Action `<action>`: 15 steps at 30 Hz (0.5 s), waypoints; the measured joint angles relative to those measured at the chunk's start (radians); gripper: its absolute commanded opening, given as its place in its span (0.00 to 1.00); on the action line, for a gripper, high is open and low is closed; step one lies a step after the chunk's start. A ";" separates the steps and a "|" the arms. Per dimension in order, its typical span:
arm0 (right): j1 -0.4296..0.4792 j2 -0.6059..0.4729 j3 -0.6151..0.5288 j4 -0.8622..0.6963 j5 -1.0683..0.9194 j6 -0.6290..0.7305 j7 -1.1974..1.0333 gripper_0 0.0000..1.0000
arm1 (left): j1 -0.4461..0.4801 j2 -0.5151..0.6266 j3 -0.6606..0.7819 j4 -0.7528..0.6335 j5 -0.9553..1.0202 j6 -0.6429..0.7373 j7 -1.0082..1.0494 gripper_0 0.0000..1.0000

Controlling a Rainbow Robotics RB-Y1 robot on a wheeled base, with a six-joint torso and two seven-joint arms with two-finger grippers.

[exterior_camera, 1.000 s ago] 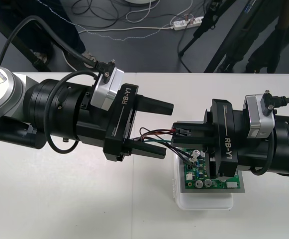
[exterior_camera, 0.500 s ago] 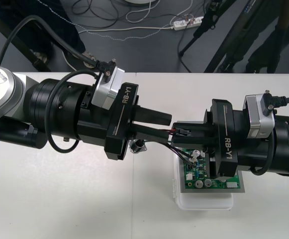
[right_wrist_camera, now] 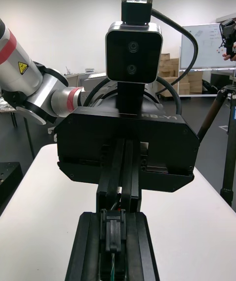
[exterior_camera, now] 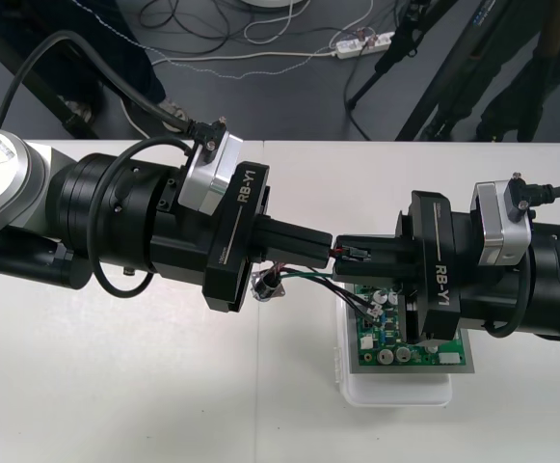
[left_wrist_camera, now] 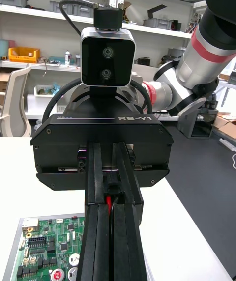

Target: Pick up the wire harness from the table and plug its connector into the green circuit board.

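1. Left gripper (exterior_camera: 324, 248) reaches in from the left over the middle of the table (exterior_camera: 116, 386). Its two black fingers are pressed together around the thin wires of the wire harness (exterior_camera: 304, 277).
2. In the left wrist view, its own fingers (left_wrist_camera: 96, 241) stand close side by side with a red wire (left_wrist_camera: 109, 207) pinched in the narrow gap between them.
3. The right gripper (exterior_camera: 347, 258) comes in from the right and meets the left gripper tip to tip. It is clenched on the small black plug (exterior_camera: 354, 253) at the harness's end.
4. In the right wrist view, the plug (right_wrist_camera: 112, 232) sits between that arm's own fingers (right_wrist_camera: 88, 246), and a red wire (right_wrist_camera: 113, 267) runs out of it away from the camera.
5. The harness is off the table, strung between the two grippers.
6. Its green and black wires curve out on the near side of the left fingers and run right towards the board.
7. The round metal socket (exterior_camera: 264, 286) with its flange hangs just near of the left gripper's body.
8. The green circuit board (exterior_camera: 381, 338) lies on its white base (exterior_camera: 400, 389), partly under the right gripper.
9. The plug is not in the board. In the front view it sits just past the board's far left corner.
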 measured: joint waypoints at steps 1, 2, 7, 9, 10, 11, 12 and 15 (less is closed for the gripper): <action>0.000 0.000 0.000 0.000 0.000 0.000 0.000 0.00 | 0.000 0.000 0.000 0.000 0.000 0.000 0.000 0.00; 0.000 0.000 0.000 0.000 0.000 0.000 0.000 0.00 | 0.000 0.000 0.000 0.000 0.000 0.000 0.000 0.00; 0.000 0.000 0.000 0.000 0.000 0.000 0.000 0.25 | 0.000 0.000 0.000 0.000 0.000 0.000 0.000 0.00; 0.000 0.000 0.000 0.000 0.000 0.000 0.000 0.97 | 0.000 0.000 -0.001 0.000 -0.001 0.001 0.000 0.00; 0.000 0.000 0.000 0.000 0.000 0.000 0.000 1.00 | 0.000 0.000 -0.001 0.000 -0.001 0.001 0.000 0.00; 0.000 0.000 0.000 0.000 0.000 0.001 0.000 1.00 | 0.000 0.000 -0.001 0.000 -0.001 0.001 0.000 0.00; 0.000 0.000 0.000 0.000 0.000 0.002 0.000 1.00 | 0.000 0.000 -0.001 0.000 -0.001 0.001 0.000 0.00; 0.000 0.000 0.000 0.000 0.000 0.009 0.000 1.00 | 0.000 0.000 -0.001 0.000 -0.002 0.001 0.000 0.00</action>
